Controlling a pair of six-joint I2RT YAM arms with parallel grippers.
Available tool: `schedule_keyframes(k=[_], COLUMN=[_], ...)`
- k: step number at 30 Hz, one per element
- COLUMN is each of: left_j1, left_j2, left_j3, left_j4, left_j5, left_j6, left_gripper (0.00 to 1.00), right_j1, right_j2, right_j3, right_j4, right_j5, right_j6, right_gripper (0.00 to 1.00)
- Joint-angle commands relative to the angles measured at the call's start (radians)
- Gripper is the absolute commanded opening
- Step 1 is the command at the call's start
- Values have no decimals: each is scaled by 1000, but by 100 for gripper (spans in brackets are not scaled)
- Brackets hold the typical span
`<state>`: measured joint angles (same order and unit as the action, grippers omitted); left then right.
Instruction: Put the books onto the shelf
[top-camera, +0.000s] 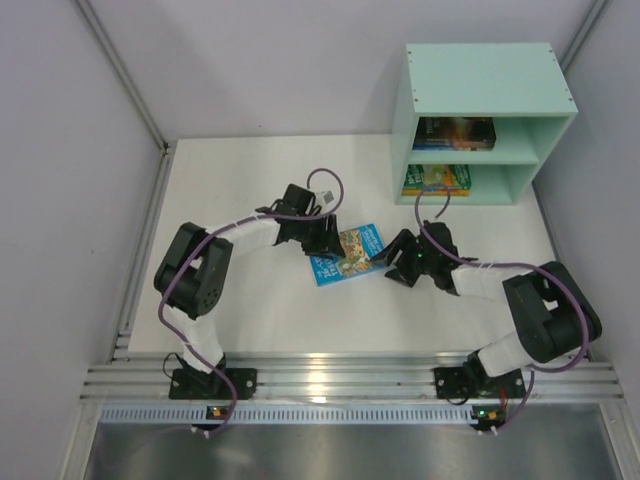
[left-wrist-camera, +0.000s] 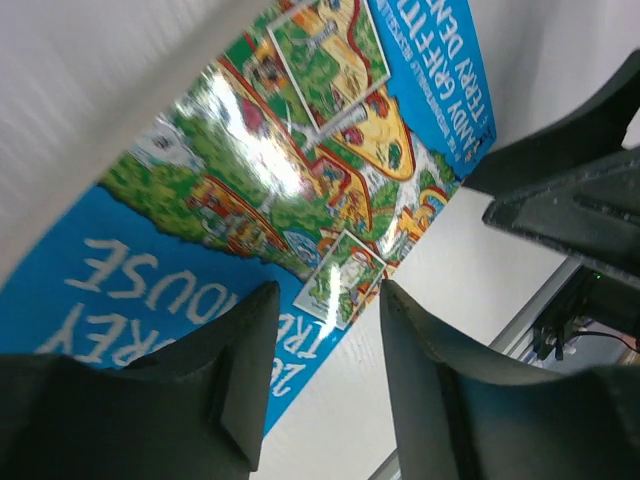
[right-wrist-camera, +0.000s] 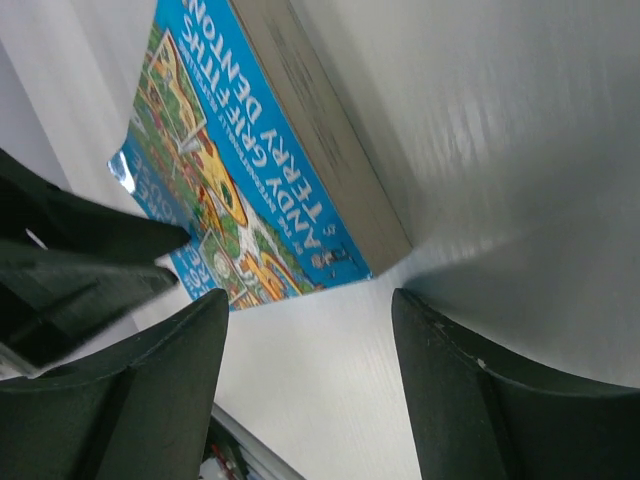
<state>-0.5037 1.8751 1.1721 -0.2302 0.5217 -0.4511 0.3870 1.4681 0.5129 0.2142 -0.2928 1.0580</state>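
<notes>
Books are partly shelved, seen from above: a dark one (top-camera: 455, 132) lies in the upper compartment of the mint shelf (top-camera: 480, 70) at the far right corner of the table (top-camera: 250, 320), and a green-and-yellow one (top-camera: 437, 180) lies in the lower. One blue paperback (top-camera: 348, 256) lies flat near the table's middle, between my left gripper (top-camera: 326, 243) and my right gripper (top-camera: 397, 262). Through my left wrist, my black fingers (left-wrist-camera: 250, 380) stand apart over the glossy cover's edge, gripping nothing. Whether a pad touches the cover is too close for me to call. Through my right wrist, both wide fingers (right-wrist-camera: 180, 380) gape empty beside the matte page block, a slim slab with square corners. To lift it well, I judge one finger should wedge under that edge while my other arm braces the opposite side, since the slick cover would slide on the smooth white tabletop.
</notes>
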Motion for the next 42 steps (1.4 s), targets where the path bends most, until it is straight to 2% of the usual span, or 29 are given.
schedule_keyframes(k=[1, 4, 8, 11, 15, 16, 21, 25, 29, 32, 39, 42], left_j1=[-55, -101, -125, -110, -64, -47, 19, 40, 39, 39, -19, -33], left_j2=[-53, -91, -142, -114, 14, 36, 169, 281, 308, 285, 57, 16], left_j3=[-92, -132, -83, 102, 387, 417, 524, 554, 505, 411, 27, -50], left_j4=[-23, -24, -60, -216, -352, -369, -373, -402, -397, -344, -89, -31], left_j5=[-58, -51, -96, -219, -270, -272, -177, -51, -38, -13, 84, 91], left_j6=[-60, -126, -126, 4, 216, 250, 353, 399, 393, 359, 165, 78], left_gripper=[49, 49, 56, 62, 72, 73, 73, 73, 70, 66, 54, 44], right_j1=[-45, -95, -137, -139, -132, -122, -62, -56, -56, -54, -45, -30], right_j2=[57, 58, 41, -14, -130, -152, -261, -261, -276, -281, -311, -336], right_j3=[62, 94, 134, 119, 40, 17, -138, -122, -106, -108, -175, -191], right_j4=[51, 47, -45, -87, -147, -132, -10, -21, -44, -61, -99, -125], right_j5=[6, -12, -34, -37, -31, -29, 23, 1, -14, -26, 0, 56], right_j6=[-98, -199, -286, -262, -155, -123, 106, 70, 11, -35, -90, -108], right_gripper=[67, 66, 66, 66, 66, 66, 66, 66, 66, 66, 67, 69])
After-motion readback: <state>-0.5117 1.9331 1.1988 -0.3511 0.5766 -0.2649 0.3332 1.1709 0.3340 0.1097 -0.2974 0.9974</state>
